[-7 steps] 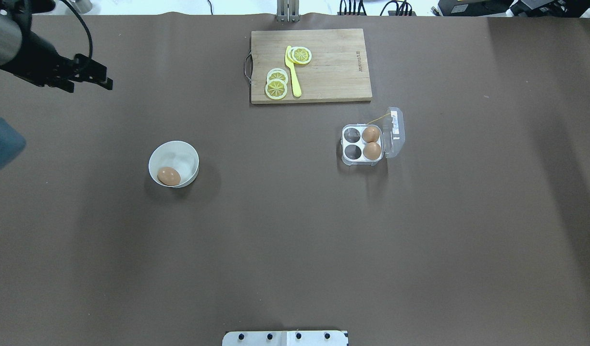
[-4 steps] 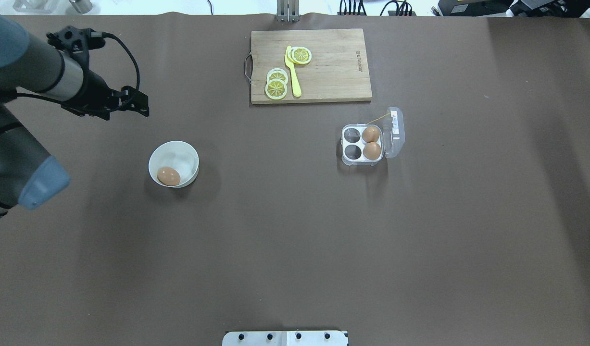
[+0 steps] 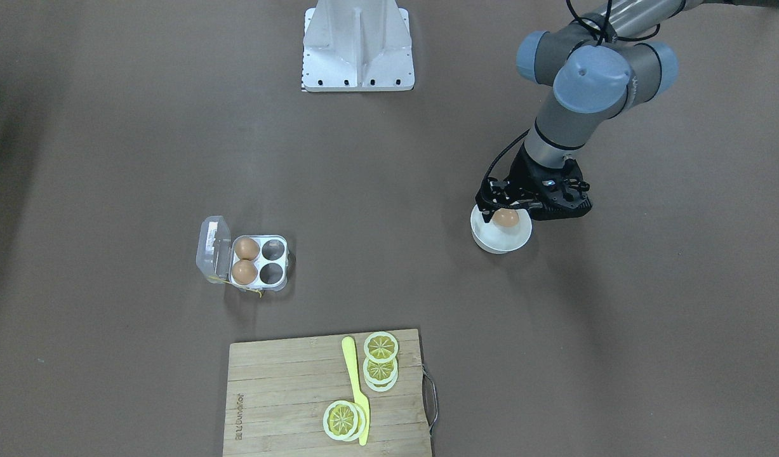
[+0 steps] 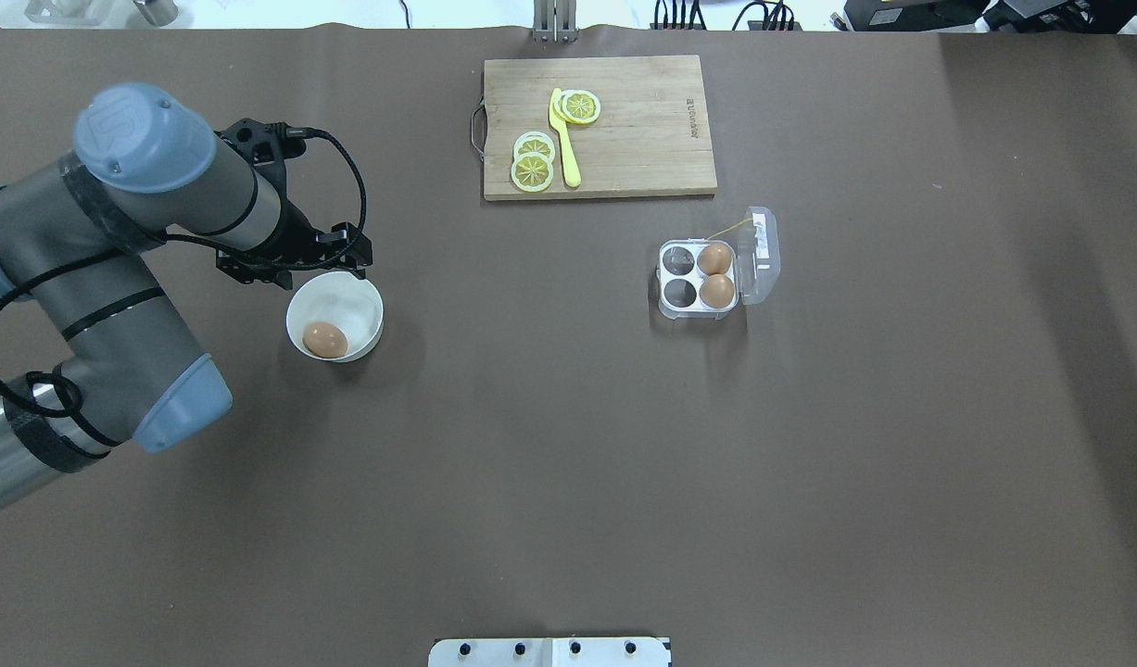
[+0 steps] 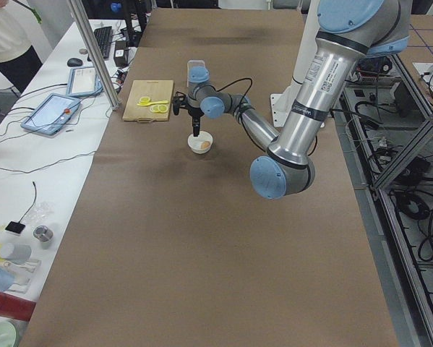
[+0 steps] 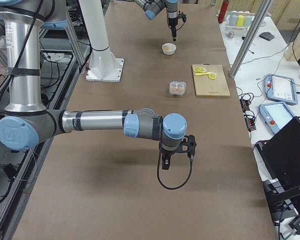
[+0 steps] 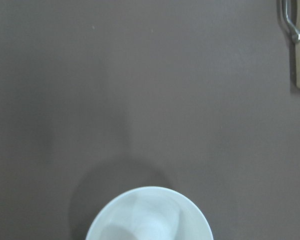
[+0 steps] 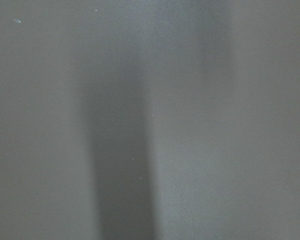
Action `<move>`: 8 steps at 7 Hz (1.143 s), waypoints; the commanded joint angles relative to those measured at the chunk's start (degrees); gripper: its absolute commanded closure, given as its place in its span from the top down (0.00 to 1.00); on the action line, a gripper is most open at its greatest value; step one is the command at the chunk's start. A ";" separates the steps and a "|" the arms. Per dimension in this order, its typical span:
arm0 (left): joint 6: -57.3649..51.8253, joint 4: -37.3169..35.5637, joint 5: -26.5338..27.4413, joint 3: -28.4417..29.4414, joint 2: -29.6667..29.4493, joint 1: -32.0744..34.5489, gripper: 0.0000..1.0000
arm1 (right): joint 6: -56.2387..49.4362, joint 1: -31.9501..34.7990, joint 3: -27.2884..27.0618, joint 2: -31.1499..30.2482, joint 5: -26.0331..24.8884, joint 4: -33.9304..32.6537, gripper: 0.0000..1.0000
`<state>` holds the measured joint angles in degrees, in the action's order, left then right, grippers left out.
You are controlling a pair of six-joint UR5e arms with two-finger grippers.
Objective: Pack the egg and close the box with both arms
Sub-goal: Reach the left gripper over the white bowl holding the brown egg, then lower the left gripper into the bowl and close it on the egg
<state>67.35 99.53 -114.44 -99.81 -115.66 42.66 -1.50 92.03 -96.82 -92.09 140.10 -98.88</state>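
One egg [image 4: 325, 340] lies in a round white bowl [image 4: 357, 301] at the table's left. The clear box [image 4: 699, 278] stands right of centre with its lid [image 4: 761, 248] open. It holds two eggs [image 4: 715, 274] in the cells beside the lid, and its other two cells are empty. My left gripper [image 4: 357, 267] points down over the bowl's far rim, above the egg [image 3: 505, 218], and looks open and empty. Its wrist view shows mostly bare table, with part of the bowl and a corner of the cutting board. My right gripper [image 6: 166, 162] hangs over bare table far from the box. I cannot tell whether it is open.
A wooden cutting board [image 4: 642, 127] with lemon slices [image 4: 534, 165] and a yellow knife [image 4: 564, 139] lies at the far edge, behind the box. The white stand's base [image 3: 358, 47] is on the robot's side. Brown table between bowl and box is bare.
My left arm has swung in from the far left corner toward the bowl, and its gripper now points down over the bowl's far rim. The eggs and the box have not moved.
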 commanded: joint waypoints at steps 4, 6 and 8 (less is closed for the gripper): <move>-0.20 -0.56 1.68 2.16 -0.10 -3.02 0.77 | 0.01 0.00 -0.04 -0.02 1.49 -0.09 1.00; -0.29 -0.56 1.76 2.86 0.17 -3.73 0.75 | 0.01 0.00 -0.12 -0.02 1.49 -0.18 1.00; -0.38 -0.74 1.85 3.48 0.17 -3.73 0.74 | 0.01 0.00 -0.21 0.07 1.49 -0.18 1.00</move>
<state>67.01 98.88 -112.66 -96.67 -115.51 38.98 -1.49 92.02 -96.96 -92.05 141.58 -99.05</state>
